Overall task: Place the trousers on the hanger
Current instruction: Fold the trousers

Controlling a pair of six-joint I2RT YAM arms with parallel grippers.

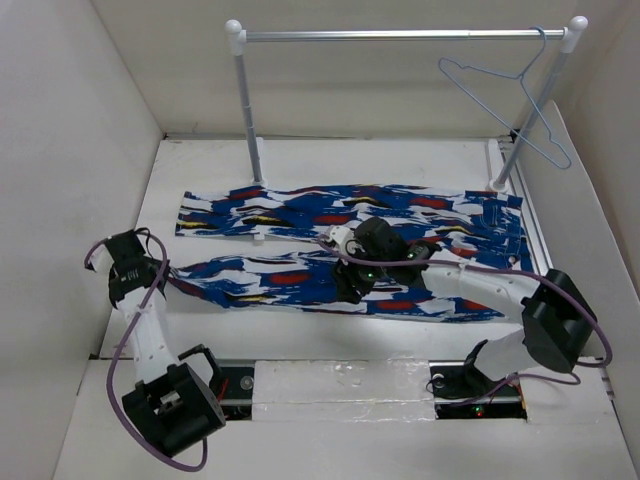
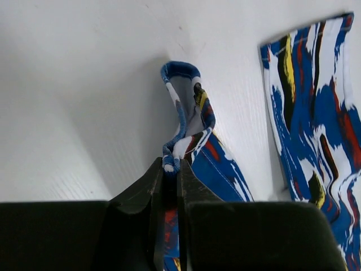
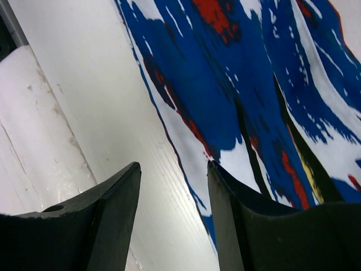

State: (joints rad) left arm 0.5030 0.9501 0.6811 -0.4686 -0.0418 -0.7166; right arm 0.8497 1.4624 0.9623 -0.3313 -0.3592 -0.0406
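Cloth: soft trousers with blue, white, red and black print (image 1: 300,213), probably limp, light | left tool (image 2: 172,169) clamped on leg hem, good hold | right tool (image 3: 172,175) jaws apart, empty

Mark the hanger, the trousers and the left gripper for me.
hanger (image 1: 521,77): top external view, the wire neck below its hook.
trousers (image 1: 350,213): top external view, middle of the far leg.
left gripper (image 2: 171,172): left wrist view, between the fingertips shut on the trouser hem.
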